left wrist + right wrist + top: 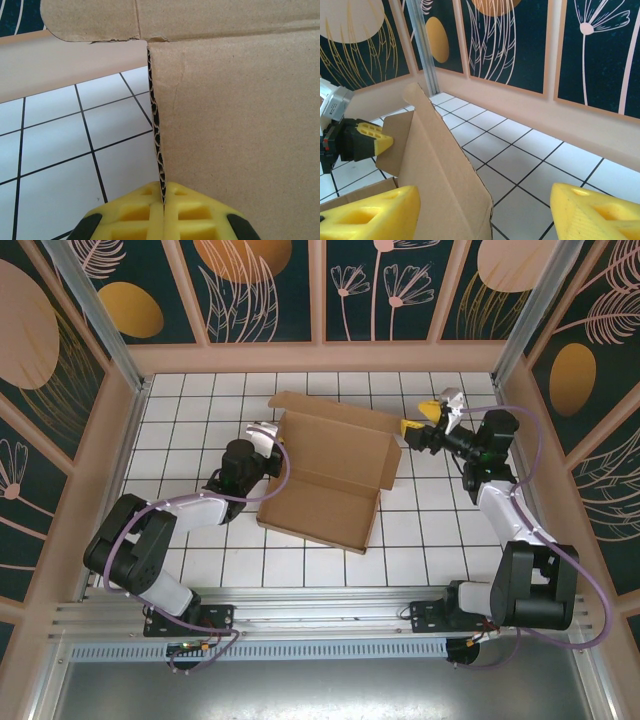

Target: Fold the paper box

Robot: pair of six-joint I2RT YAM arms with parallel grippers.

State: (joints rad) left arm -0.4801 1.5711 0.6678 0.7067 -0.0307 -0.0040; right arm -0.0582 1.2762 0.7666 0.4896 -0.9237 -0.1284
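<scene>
Paper box (322,490) sits mid-table on the white tiled table (440,530), skewed a little. It's a low brown tray, open on top, with its far panel standing up along the back edge. Left gripper (266,437) is at the box's far-left corner. In the left wrist view its yellow pads (200,215) are pressed together with the raw corrugated edge of a cardboard panel nipped between them, so it's pinching the box wall. That panel runs up from the pads, and a second flap crosses over the top of it. Right gripper (418,418) is at the far-right end of the raised panel, arm reaching in from the right side of the table. Its fingers are spread wide and hold nothing. In the right wrist view one yellow finger (370,217) is just beside the face of the upright cardboard — can't tell if it actually touches — and the other finger is well off to the side over bare tiles. The upright panel tilts and cuts diagonally between the two fingers, much nearer the first one. The same view also catches the left gripper across the box, clamped on a side flap. The rest of the box lies flat on the tiles between the two arms.
</scene>
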